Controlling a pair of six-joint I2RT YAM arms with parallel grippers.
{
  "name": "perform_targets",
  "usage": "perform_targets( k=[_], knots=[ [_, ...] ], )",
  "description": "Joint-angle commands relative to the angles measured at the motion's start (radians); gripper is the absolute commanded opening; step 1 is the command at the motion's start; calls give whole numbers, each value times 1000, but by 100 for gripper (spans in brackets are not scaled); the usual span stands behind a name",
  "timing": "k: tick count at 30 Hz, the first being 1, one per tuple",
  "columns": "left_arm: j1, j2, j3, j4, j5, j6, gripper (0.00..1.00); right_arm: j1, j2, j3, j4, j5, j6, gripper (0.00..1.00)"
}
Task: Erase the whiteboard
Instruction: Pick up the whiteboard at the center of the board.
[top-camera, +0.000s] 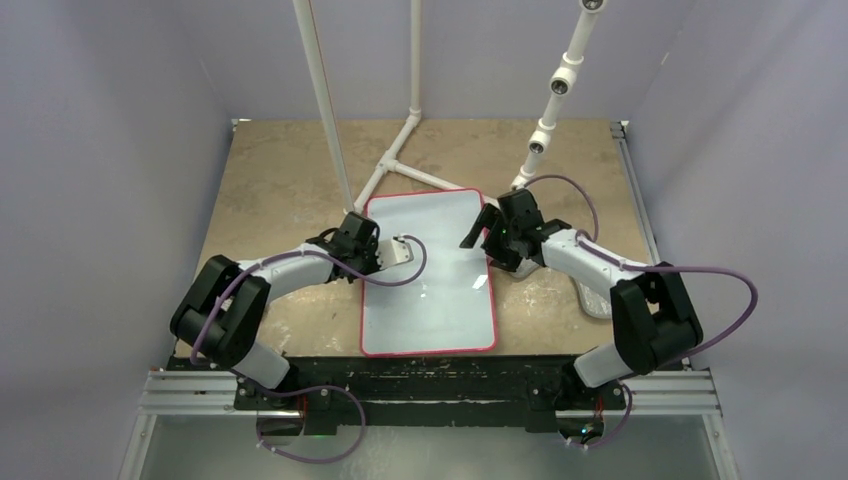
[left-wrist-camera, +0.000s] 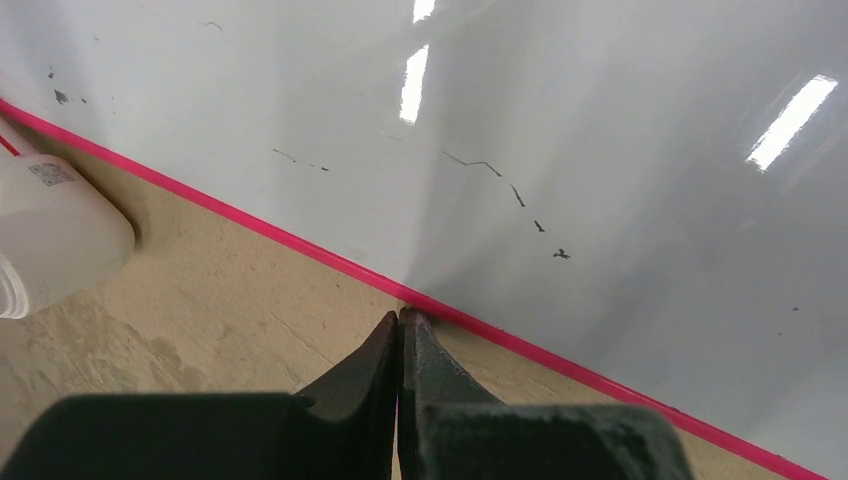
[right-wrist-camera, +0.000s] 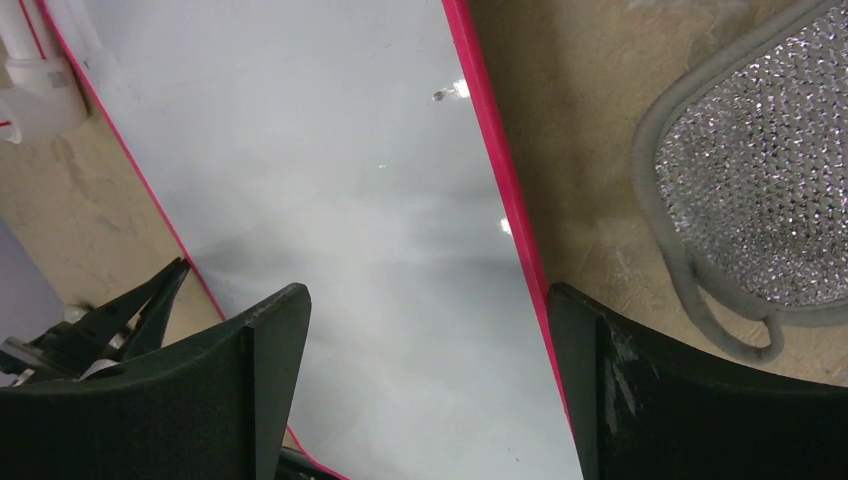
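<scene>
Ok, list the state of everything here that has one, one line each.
whiteboard: flat on the table, nearly wiped, a few faint black marks on it.
left claw: shut, tips at the board's red left border.
right claw: open, over the board's right border, holding nothing.
grey pad: lying on the table to the right of the board, not held.

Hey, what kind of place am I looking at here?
Probably a robotics lab test cell: a left arm and right arm mounted along a metal rail, a table boxed in by plain walls, and a white pipe frame rising from it.
</scene>
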Motion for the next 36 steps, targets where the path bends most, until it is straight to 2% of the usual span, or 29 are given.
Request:
perform_targets(
  k=[1,5,10,13,17,22,26,29,33,36],
  knots=[
    [-41,100,-39,-54,176,-60,0,-14,17,-67,190,-66,-17,89],
    [-41,112,-40,-48,142,-60,0,-31,61,-91,197,-51,-78,88],
    [-40,128,-38,-52,114,-62,0,-31,72,-72,148,53,-160,89],
    [-40,125,-40,-51,113,-61,0,-33,65,-86,181,14,-182,87],
    [-40,131,-35,-56,119,-63,0,-33,8,-127,282,-148,-166,75],
    [-40,133,-18,-68,134,-71,0,-33,-118,-120,318,-258,-131,65],
    [-40,124,-6,-79,157,-81,0,-31,-192,-101,313,-278,-96,59],
    [-38,115,13,-101,204,-96,0,-32,-223,-101,287,-266,-88,46],
    [-18,84,46,-143,265,-110,0,-32,-238,-74,205,-228,-109,24],
    [-5,52,72,-183,307,-113,0,-30,-258,-57,174,-221,-120,16]
  ],
)
